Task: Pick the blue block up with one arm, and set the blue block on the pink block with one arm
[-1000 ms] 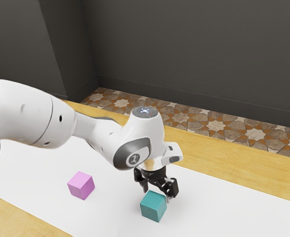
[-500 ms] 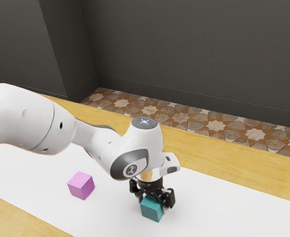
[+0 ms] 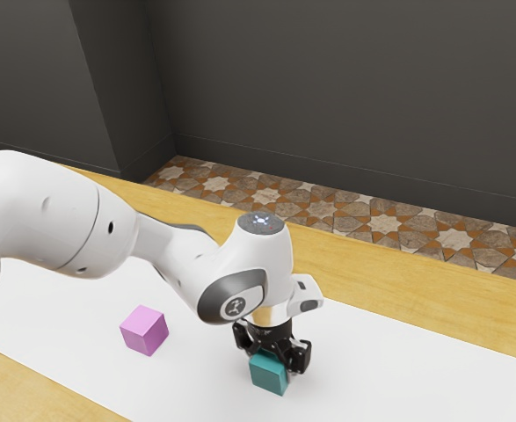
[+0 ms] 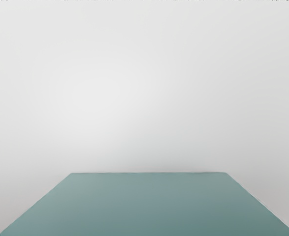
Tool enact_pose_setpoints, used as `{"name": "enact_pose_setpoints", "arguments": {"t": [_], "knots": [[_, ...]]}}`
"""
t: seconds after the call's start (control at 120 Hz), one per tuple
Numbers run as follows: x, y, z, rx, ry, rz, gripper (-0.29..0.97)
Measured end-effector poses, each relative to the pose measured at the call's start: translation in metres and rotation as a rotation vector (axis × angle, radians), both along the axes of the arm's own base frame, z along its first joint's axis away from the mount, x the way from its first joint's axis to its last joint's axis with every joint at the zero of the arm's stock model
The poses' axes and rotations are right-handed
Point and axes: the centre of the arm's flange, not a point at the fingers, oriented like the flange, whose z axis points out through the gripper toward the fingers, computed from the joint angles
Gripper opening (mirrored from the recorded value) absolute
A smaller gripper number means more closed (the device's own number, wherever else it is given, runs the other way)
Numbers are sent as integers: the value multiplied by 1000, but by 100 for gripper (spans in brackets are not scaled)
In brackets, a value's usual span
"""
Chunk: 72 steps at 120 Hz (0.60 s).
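Seemingly a white sheet (image 3: 416, 360) over a wooden table (image 3: 416, 281), patterned floor tiles (image 3: 389, 220), dark walls (image 3: 345, 88)

No readable text, numbers or brand names on anything here. Closest thing is a small white emblem (image 3: 234, 307) on the dark round joint cap of the arm (image 3: 82, 220): a glyph-like mark, too small to make out as a letter. The top of the wrist housing has a cluster of pale light dots (image 3: 259, 222), a pattern rather than characters. The blue block (image 3: 267, 376) and pink block (image 3: 144, 330) have plain single-colour faces. In the wrist view the blue block's top face (image 4: 149, 204) is also plain teal, on a plain white surface (image 4: 144, 88).
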Motion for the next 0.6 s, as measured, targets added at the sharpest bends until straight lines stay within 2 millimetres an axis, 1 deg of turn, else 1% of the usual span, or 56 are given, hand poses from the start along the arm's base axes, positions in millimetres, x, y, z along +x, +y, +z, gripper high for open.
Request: {"name": "enact_pose_setpoints", "arguments": {"t": [0.167, 0.25, 0.325, 0.383, 0.5, 0.533, 0.6], "knots": [[0, 0, 0, 6, -3, 6, 44], [1, 0, 6, 2, -11, 9, 43], [4, 0, 19, 0, -29, 7, 38], [6, 2, 30, -3, -40, 9, 36], [8, 11, 58, 5, -66, 9, 33], [10, 17, 67, 12, -71, 15, 33], [16, 40, 85, 28, -82, 42, 33]]}}
